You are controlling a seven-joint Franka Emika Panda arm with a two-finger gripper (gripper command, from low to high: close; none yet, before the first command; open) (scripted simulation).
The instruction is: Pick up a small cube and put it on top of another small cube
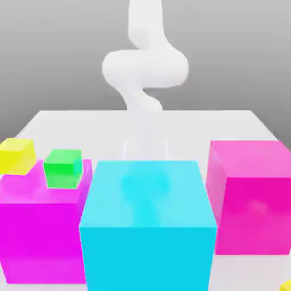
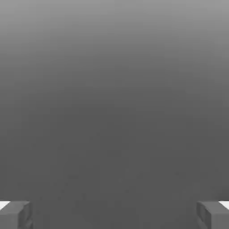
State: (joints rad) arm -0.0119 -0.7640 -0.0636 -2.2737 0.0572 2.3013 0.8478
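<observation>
No writing shows on the green cube [image 1: 63, 168] atop the magenta block [image 1: 40, 227]. At its 9 o'clock sits the yellow cube [image 1: 17, 156]. The fingers [image 2: 16, 214] stand spread, grasping nothing.

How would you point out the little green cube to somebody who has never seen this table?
Find the big cyan block at the front centre of the exterior view. The big magenta block stands at that view's left of it, and the small green cube sits on its top. A small yellow cube nearby is the only similar-sized neighbour; colour separates them.
</observation>
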